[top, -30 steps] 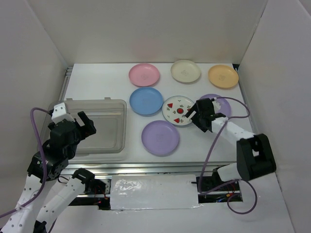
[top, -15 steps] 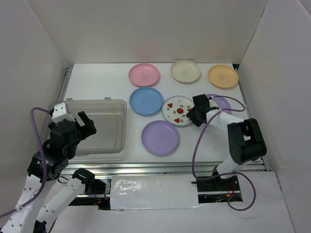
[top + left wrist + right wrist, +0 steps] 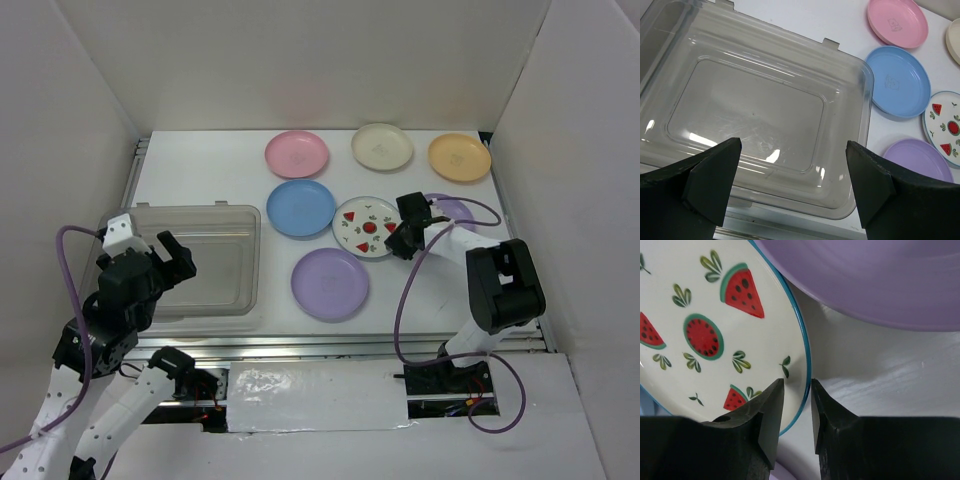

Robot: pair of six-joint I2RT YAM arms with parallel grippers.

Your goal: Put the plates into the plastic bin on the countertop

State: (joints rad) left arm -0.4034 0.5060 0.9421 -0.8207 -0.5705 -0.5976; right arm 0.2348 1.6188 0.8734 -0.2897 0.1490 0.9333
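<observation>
— Where do we find the white plate point(image 3: 362, 228)?
— It lies flat in the middle of the smooth white table point(image 3: 220, 165), just right of the blue plate point(image 3: 301, 208). Its glossy face carries red melon slices, green leaves and a thin teal rim.
— And the right gripper point(image 3: 397, 240)?
— Its black fingers stand on either side of that plate's right-hand rim, one over the painted face and one outside it, drawn close together. Whether they actually pinch the rim, we cannot tell.
— What about the other plates?
— We see them all round and shallow. The pink plate point(image 3: 297, 154), cream plate point(image 3: 382, 146) and orange plate point(image 3: 460, 157) line the far side. One purple plate point(image 3: 330, 284) lies nearer us, and a second purple plate point(image 3: 455, 212) sits partly under the right arm, just beside the white one.
— The bin?
— The clear plastic bin point(image 3: 200, 262) is a rectangle with rounded corners and a raised rim, at the near left.
— And the left gripper point(image 3: 792, 147)?
— It is released, with its dark wedge-shaped fingers spread wide above the bin's near edge.
</observation>
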